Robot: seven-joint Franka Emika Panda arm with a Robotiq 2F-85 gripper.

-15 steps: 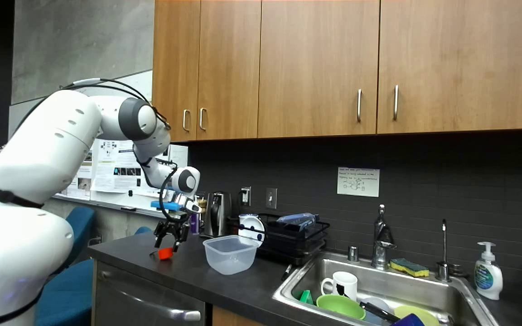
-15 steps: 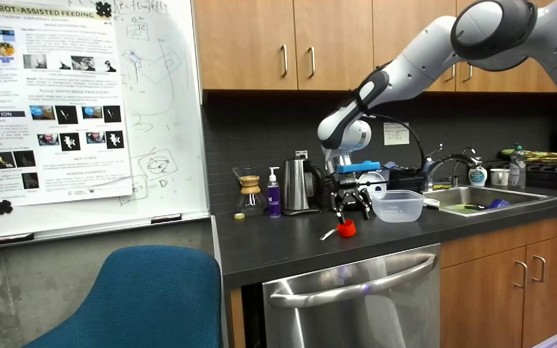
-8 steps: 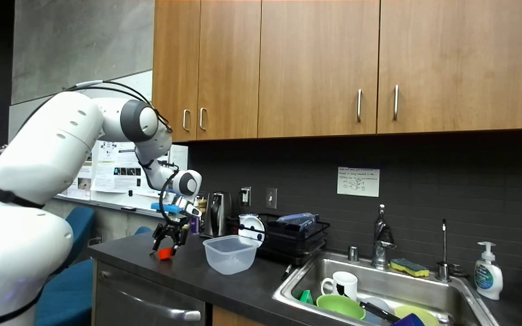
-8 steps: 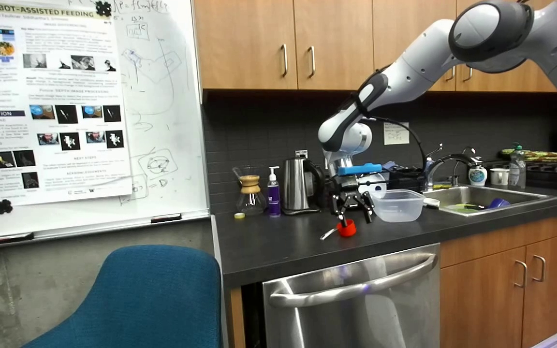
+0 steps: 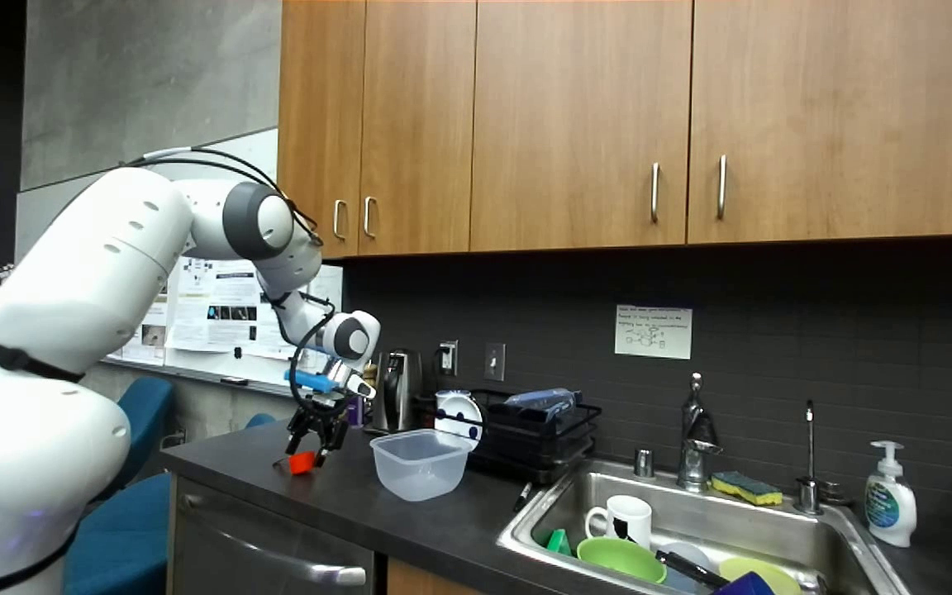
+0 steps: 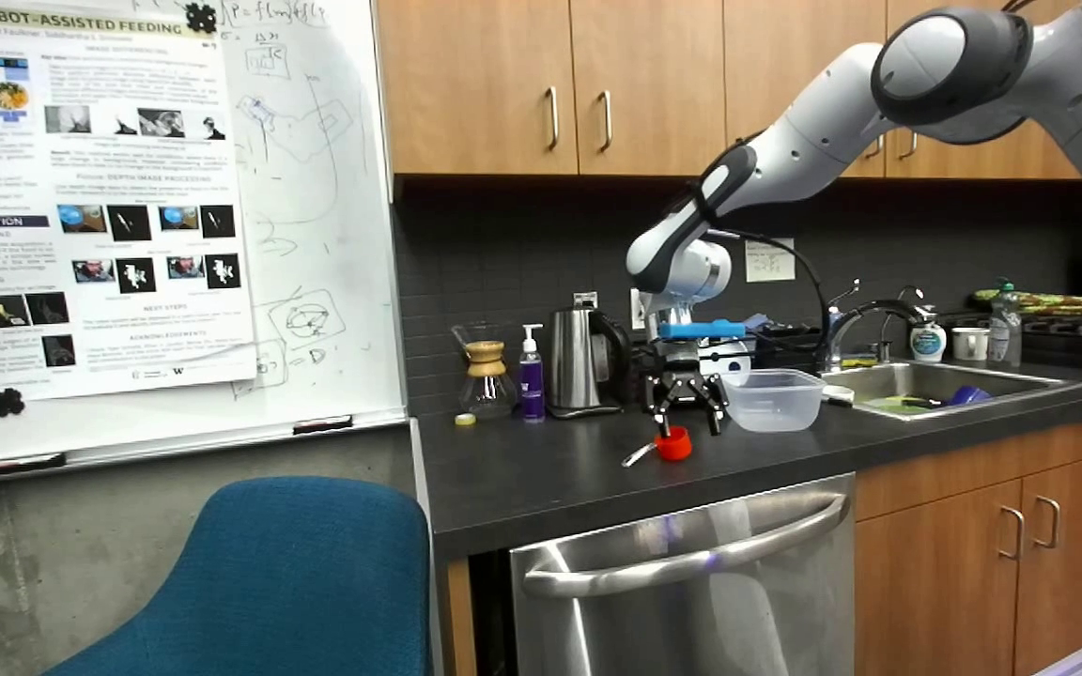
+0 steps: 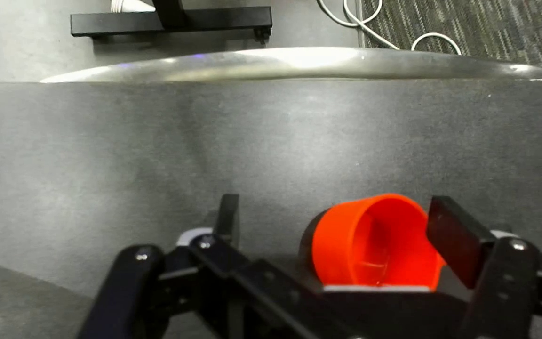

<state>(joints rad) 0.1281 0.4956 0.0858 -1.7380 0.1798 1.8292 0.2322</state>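
Note:
A red-orange cup with a silver handle sits on the dark counter, in both exterior views point(image 5: 302, 463) point(image 6: 674, 445). Its handle point(image 6: 638, 455) lies toward the counter's end. My gripper point(image 5: 306, 454) is open and low over the cup, also in an exterior view point(image 6: 689, 431). In the wrist view, the open gripper point(image 7: 334, 219) spans the cup point(image 7: 337, 240), which is tilted with its mouth toward the right finger point(image 7: 457, 240). That finger overlaps the cup's rim; I cannot tell whether it touches. The left finger point(image 7: 228, 216) stands apart from it. The handle is hidden there.
A clear plastic container point(image 5: 421, 469) stands beside the gripper, with a black dish rack point(image 5: 530, 434) behind. A steel kettle point(image 6: 571, 361), purple bottle point(image 6: 533, 383) and glass coffee maker point(image 6: 487, 394) stand at the back. The dishwasher handle point(image 7: 299, 63) juts past the counter edge.
The wrist has shifted slightly right in both exterior views, and the gripper's tilt has changed a little. The cup and container have not visibly moved.

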